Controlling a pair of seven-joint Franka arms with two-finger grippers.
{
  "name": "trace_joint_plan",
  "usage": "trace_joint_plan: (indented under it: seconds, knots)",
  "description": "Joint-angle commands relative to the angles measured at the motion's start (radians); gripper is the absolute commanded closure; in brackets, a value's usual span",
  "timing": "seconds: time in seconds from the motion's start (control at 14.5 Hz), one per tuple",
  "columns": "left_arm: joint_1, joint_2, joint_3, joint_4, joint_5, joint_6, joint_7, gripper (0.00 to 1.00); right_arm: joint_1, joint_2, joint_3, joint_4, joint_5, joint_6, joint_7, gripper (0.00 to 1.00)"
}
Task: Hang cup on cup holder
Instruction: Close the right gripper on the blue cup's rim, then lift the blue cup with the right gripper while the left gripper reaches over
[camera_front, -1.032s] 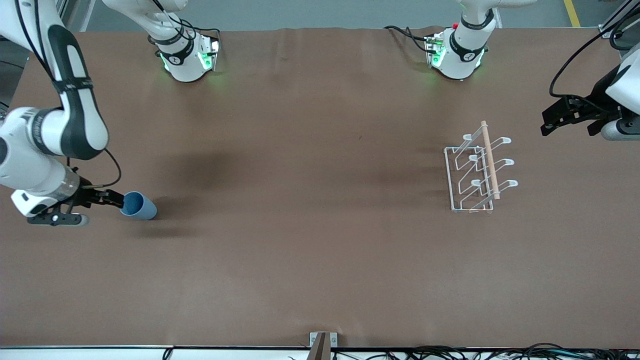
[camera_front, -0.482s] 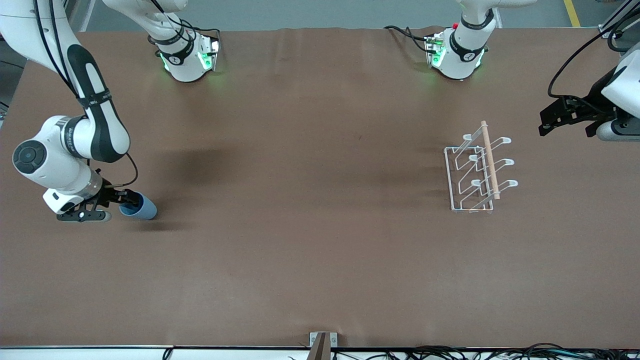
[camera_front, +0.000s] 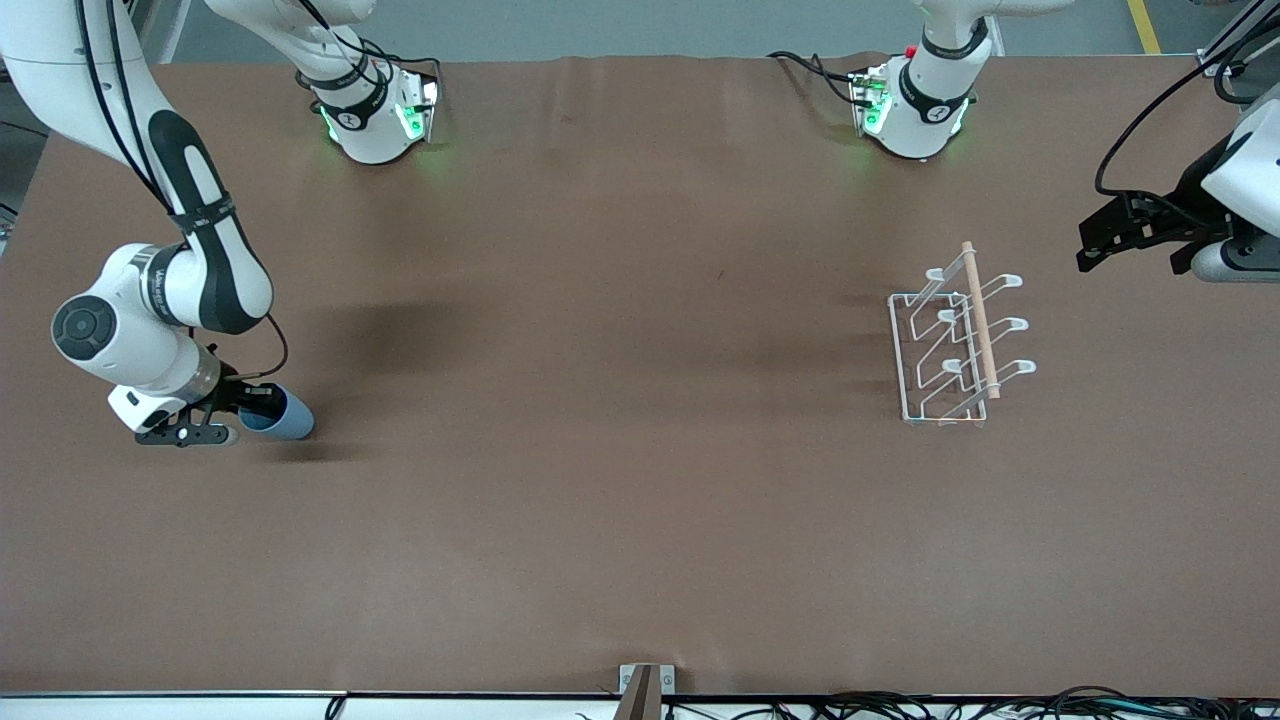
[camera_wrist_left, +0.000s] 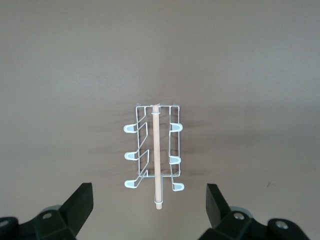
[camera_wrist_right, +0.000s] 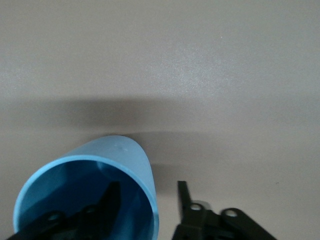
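The light blue cup (camera_front: 288, 417) lies on its side near the right arm's end of the table, its mouth facing my right gripper (camera_front: 258, 405). In the right wrist view the cup (camera_wrist_right: 112, 160) fills the lower part. My right gripper (camera_wrist_right: 146, 202) is open, one finger inside the cup's mouth and the other outside, straddling its wall. The white wire cup holder (camera_front: 955, 345) with its wooden dowel stands toward the left arm's end and shows in the left wrist view (camera_wrist_left: 155, 152). My left gripper (camera_front: 1092, 245) is open and empty, up in the air beside the holder, waiting.
The brown table covering (camera_front: 620, 400) is bare between the cup and the holder. The two arm bases (camera_front: 375, 115) stand along the table's edge farthest from the front camera. Cables lie along the near edge.
My right gripper has moved toward the cup and lower, and one finger has entered the cup's mouth. The cup and holder have not moved. The left arm has barely moved.
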Motion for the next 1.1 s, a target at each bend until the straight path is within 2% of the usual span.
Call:
trace_joint_plan:
  seconds: [0.0,0.21,0.48,0.83,1.03]
  knots:
    - [0.001,0.006,-0.002,0.013,-0.002,-0.002,0.013,0.01,-0.012,-0.005,0.01,0.014,0.008,-0.011,-0.007,1.0]
    - [0.001,0.008,-0.004,0.013,-0.002,-0.002,0.013,0.01,-0.012,-0.008,0.013,0.062,0.017,-0.114,-0.005,1.0]
    - [0.0,0.008,-0.004,0.013,-0.002,-0.002,0.015,0.01,0.005,-0.078,0.022,0.106,0.13,-0.281,-0.013,1.0]
    - [-0.002,0.011,-0.004,0.013,-0.002,-0.002,0.016,0.01,0.014,-0.202,0.063,0.108,0.469,-0.58,-0.024,0.99]
    - [0.007,0.021,-0.001,0.017,-0.054,0.001,0.163,0.01,0.038,-0.235,0.079,0.106,0.693,-0.729,-0.028,0.99]
